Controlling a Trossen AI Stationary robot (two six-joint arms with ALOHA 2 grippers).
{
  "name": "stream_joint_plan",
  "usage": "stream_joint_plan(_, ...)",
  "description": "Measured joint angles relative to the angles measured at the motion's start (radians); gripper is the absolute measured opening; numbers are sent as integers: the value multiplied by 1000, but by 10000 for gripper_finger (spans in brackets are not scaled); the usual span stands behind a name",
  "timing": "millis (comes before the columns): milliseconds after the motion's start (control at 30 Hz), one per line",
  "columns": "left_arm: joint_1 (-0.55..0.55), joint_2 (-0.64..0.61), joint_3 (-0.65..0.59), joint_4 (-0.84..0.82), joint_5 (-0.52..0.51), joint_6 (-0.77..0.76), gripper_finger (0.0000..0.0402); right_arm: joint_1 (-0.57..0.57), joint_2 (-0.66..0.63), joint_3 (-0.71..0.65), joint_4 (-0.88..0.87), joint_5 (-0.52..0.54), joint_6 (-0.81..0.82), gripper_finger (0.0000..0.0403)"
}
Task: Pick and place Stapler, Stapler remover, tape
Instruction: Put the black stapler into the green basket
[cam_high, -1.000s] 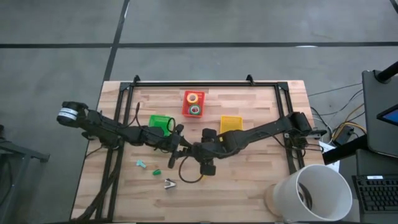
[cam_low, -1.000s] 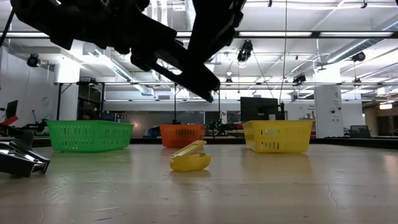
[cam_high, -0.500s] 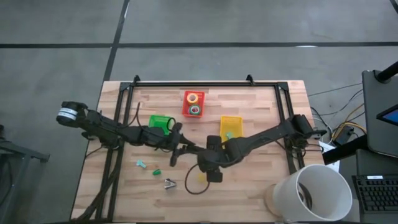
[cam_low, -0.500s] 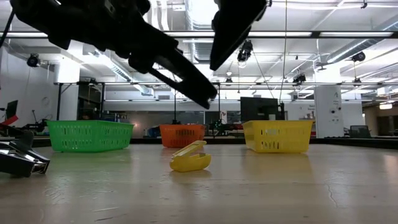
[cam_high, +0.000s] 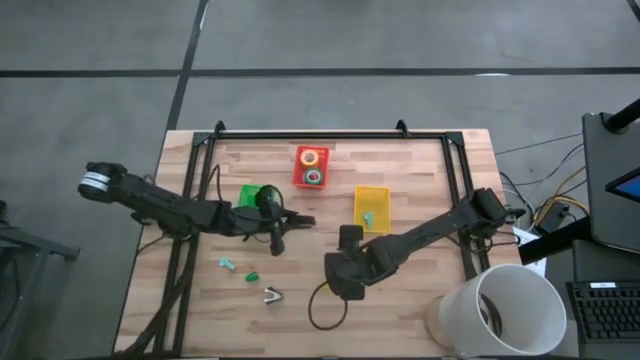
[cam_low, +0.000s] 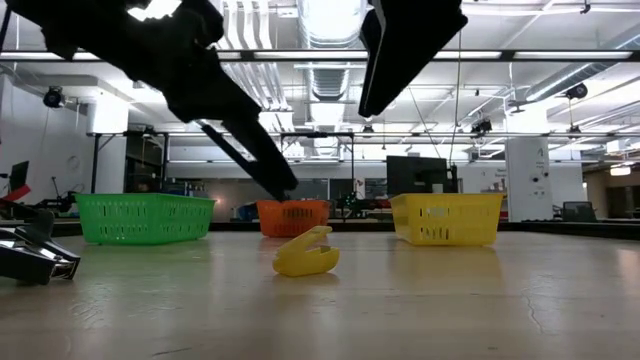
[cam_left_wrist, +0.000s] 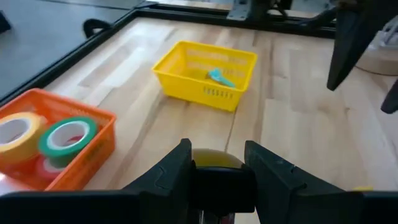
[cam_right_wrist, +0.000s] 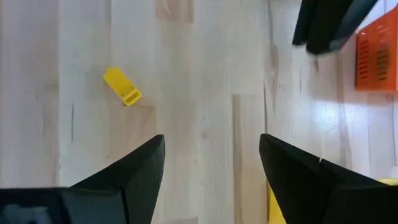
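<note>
My left gripper (cam_high: 298, 222) hangs over the table's middle, just right of the green basket (cam_high: 257, 197), shut on a dark stapler (cam_left_wrist: 215, 163). My right gripper (cam_right_wrist: 211, 144) stands open above the near middle of the table (cam_high: 340, 287), with nothing between its fingers. A small yellow stapler lies on the wood just ahead of it (cam_right_wrist: 122, 86). Yellow (cam_left_wrist: 15, 132), green (cam_left_wrist: 67, 134) and red tape rolls lie in the orange basket (cam_high: 311, 167). A teal remover (cam_left_wrist: 219, 77) lies in the yellow basket (cam_high: 371, 207). My left gripper pinches the dark stapler between its two fingers; the wrist view shows only the stapler's end (cam_left_wrist: 215, 160) filling the gap. The fingers come nearly level, tipped slightly down, pointing toward the table's right edge. The stapler is lifted clear of the table.
Small teal (cam_high: 228, 264), green (cam_high: 252, 275) and silver (cam_high: 272, 295) claw pieces lie on the near left of the table. A black frame (cam_high: 310, 133) runs along the far and side edges. A white bucket (cam_high: 505, 310) stands off the near right corner.
My left gripper has turned a little to point toward the right edge, tipping up closer to level and carrying the stapler with it. My right gripper has gone toward the near edge and slightly down, staying open.
</note>
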Motion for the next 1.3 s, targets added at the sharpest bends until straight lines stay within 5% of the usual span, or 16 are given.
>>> stream_joint_plan(367,-106,-210,0,-285,-446,-123,132,3,0,-63,8,1,25,258)
stream_joint_plan(533,-152,-267,0,-508,-618,-361,132,3,0,-81,8,1,47,260)
stream_joint_plan(900,-157,-206,0,-769,-654,-823,133,3,0,-81,24,2,47,247)
stream_joint_plan(1300,-157,20,-3,-765,-672,-918,133,3,0,-81,35,2,47,245)
